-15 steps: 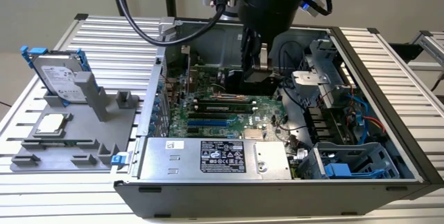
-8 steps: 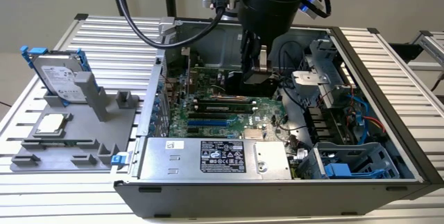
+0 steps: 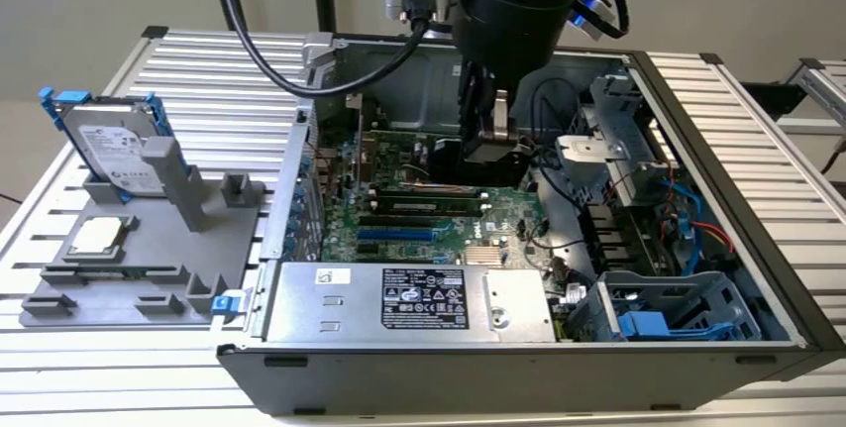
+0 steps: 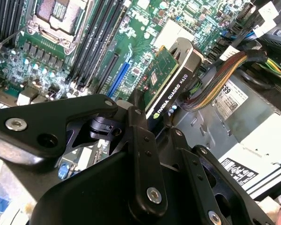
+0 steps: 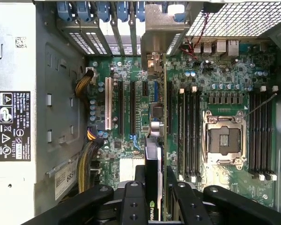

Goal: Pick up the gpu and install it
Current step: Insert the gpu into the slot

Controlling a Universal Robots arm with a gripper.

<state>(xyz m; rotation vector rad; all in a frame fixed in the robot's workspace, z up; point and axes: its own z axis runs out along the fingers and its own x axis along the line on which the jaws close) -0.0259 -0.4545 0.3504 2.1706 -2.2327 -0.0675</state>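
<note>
On a slatted metal worktop the open computer case (image 3: 687,120) holds the gripper (image 5: 155,187), clamped on the card (image 4: 166,86) edge-on above the green board (image 5: 131,154) near the case's middle; seating it well likely means keeping it square over its slot.

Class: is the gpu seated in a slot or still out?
Out. The gripper holds the gpu on edge above the motherboard, clear of the slots.
</note>
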